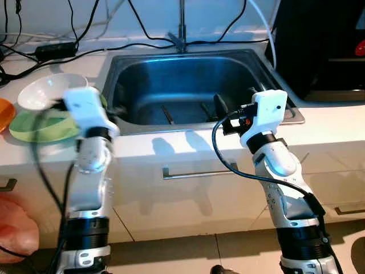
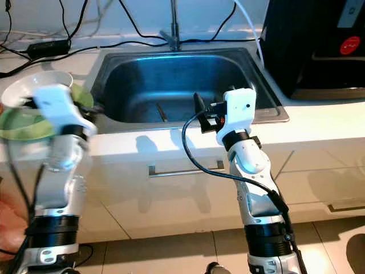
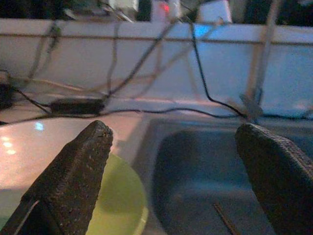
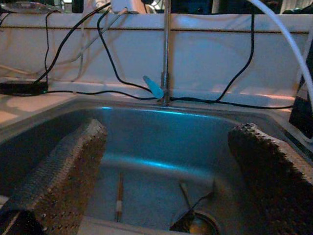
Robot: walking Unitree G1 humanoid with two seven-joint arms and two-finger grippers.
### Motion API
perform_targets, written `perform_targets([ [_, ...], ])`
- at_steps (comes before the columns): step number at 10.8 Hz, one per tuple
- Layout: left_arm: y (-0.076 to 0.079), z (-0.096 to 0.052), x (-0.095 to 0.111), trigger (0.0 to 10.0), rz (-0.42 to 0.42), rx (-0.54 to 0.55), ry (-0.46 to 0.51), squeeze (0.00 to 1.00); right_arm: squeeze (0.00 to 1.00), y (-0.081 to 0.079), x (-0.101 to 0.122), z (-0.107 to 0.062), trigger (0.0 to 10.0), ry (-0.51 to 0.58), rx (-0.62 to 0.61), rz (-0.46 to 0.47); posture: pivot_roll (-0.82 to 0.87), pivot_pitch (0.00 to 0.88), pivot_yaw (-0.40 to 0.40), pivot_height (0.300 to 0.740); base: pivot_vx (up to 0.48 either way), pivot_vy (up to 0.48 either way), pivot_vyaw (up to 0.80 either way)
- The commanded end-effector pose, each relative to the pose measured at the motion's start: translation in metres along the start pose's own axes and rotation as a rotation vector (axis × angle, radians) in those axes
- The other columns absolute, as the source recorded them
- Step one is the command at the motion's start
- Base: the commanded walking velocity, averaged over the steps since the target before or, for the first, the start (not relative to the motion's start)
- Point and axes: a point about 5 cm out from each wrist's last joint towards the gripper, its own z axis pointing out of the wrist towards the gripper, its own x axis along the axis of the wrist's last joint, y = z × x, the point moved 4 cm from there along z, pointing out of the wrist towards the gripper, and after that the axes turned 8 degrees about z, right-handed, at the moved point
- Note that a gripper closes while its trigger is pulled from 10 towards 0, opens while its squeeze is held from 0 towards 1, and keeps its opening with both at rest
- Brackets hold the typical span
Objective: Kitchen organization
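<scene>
Sink (image 1: pixel 188 74): stainless basin set in the counter (image 1: pixel 319 128), thin utensils (image 4: pixel 119 198) lying on its floor near the drain (image 4: pixel 195 225). Right gripper (image 4: pixel 166 166) at the front rim, jaws released and wide, aimed into the basin. Left gripper (image 3: pixel 171 161) over the sink's left edge, jaws spread, holding nothing.

Risk, as a judgement: utensils lie flat and slim; the pads could slide off them or strike steel.

Nearby: green plate (image 1: pixel 40 125) and white bowl (image 1: pixel 48 90) on the left; faucet (image 1: pixel 181 25); loose cables (image 1: pixel 54 48) behind; dark appliance (image 1: pixel 325 45) at right.
</scene>
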Motion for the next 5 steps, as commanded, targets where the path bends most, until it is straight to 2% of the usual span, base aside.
perform_targets([
  [1,-0.009,-0.003,0.001,10.0,0.026,0.045,0.004,0.00,0.00,-0.006,0.015,0.002,10.0,0.042,0.030,-0.002,0.03,0.047,0.027,0.740,0.000,0.000,0.00],
  [3,-0.005,-0.003,0.013,10.0,0.039,0.036,0.045,0.00,0.00,-0.010,0.024,0.003,10.0,0.066,0.054,-0.017,0.02,0.052,0.024,0.740,0.349,0.000,0.00],
  [5,-0.004,-0.003,0.012,10.0,0.044,0.035,0.037,0.00,0.00,-0.011,0.025,0.003,10.0,0.063,0.059,-0.020,0.02,0.056,0.024,0.740,0.469,0.000,0.00],
])
